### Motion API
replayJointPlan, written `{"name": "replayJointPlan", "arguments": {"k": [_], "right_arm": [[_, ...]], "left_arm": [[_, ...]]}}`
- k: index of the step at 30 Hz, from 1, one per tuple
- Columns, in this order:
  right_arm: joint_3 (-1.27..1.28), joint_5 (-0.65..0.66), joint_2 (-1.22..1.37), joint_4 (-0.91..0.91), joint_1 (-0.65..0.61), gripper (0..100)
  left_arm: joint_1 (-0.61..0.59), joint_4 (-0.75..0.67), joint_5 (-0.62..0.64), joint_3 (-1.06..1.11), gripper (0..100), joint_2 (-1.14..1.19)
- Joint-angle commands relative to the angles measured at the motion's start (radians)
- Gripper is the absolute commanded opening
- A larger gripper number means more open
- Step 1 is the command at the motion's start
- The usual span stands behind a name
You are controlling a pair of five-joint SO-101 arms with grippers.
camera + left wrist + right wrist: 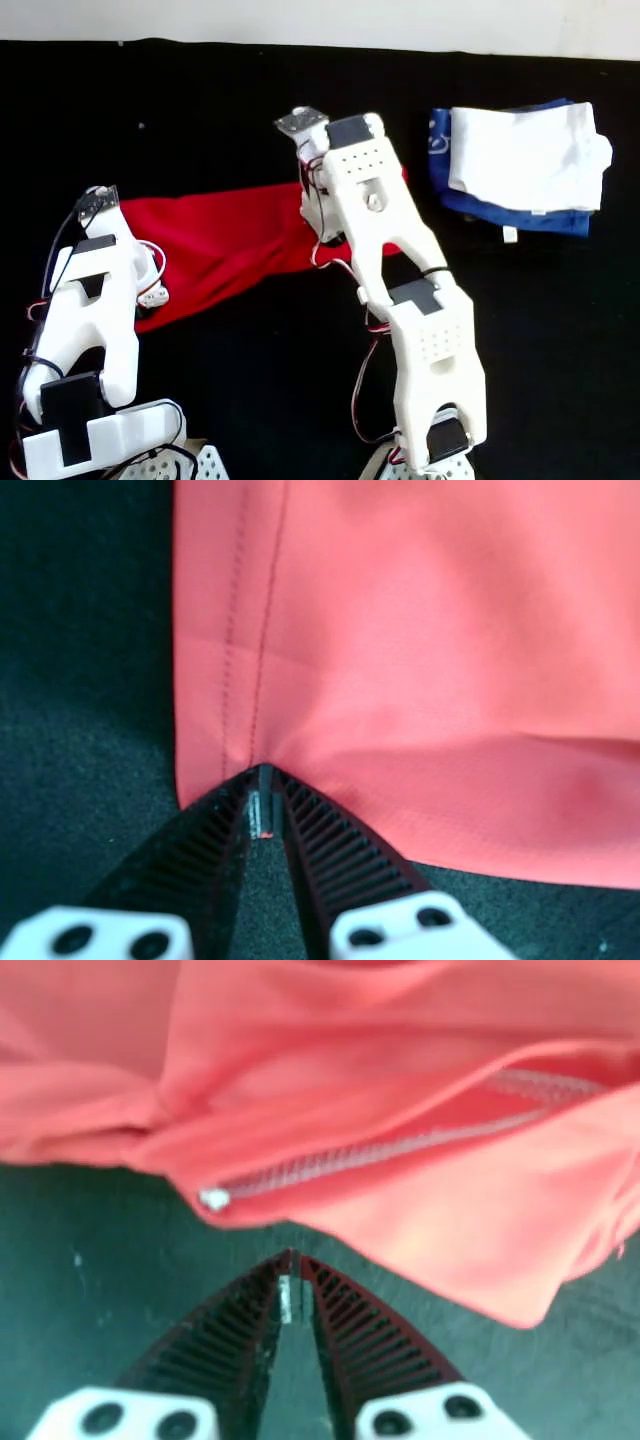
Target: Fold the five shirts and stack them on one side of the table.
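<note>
A red shirt [225, 245] lies spread across the black table between the two arms. In the left wrist view my left gripper [262, 785] is shut on the red shirt [420, 660] at its stitched hem, near a corner, and the cloth puckers at the tips. My right gripper [288, 1265] is shut, its tips just short of the bunched edge of the red shirt [400, 1090] by a white-stitched seam; I see no cloth between the fingers. The left arm [95, 300] stands at the shirt's left end, the right arm [375, 200] over its right end.
A folded white shirt [525, 155] lies on top of a folded blue shirt [545, 218] at the back right of the table [250, 380]. The arm bases stand along the front edge.
</note>
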Motion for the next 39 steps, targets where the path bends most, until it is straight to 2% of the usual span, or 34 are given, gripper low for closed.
{"name": "replayJointPlan", "arguments": {"k": [1, 7, 14, 18, 22, 27, 32, 39], "right_arm": [[0.015, -0.008, -0.068, -0.134, -0.013, 0.6], [0.024, -0.008, -0.048, -0.369, -0.035, 0.6], [0.021, -0.008, 0.114, -0.383, -0.07, 0.6], [-0.064, -0.008, 0.119, -0.372, -0.05, 0.6], [-0.248, -0.008, 0.058, -0.275, -0.01, 0.6], [-0.406, -0.006, 0.013, -0.068, 0.062, 0.6], [-0.397, -0.005, 0.059, 0.068, 0.101, 0.6], [-0.249, 0.0, 0.074, 0.065, 0.173, 0.6]], "left_arm": [[0.007, -0.006, 0.002, 0.012, 1, -0.001], [0.007, -0.006, 0.002, 0.012, 1, -0.001], [0.007, -0.006, 0.002, 0.012, 1, -0.001], [0.007, -0.006, 0.002, 0.012, 1, -0.001], [0.007, -0.006, 0.002, 0.012, 1, -0.001], [0.007, -0.006, 0.002, 0.012, 1, -0.001], [0.007, -0.006, 0.002, 0.012, 1, -0.001], [0.007, -0.006, 0.002, 0.012, 1, -0.001]]}}
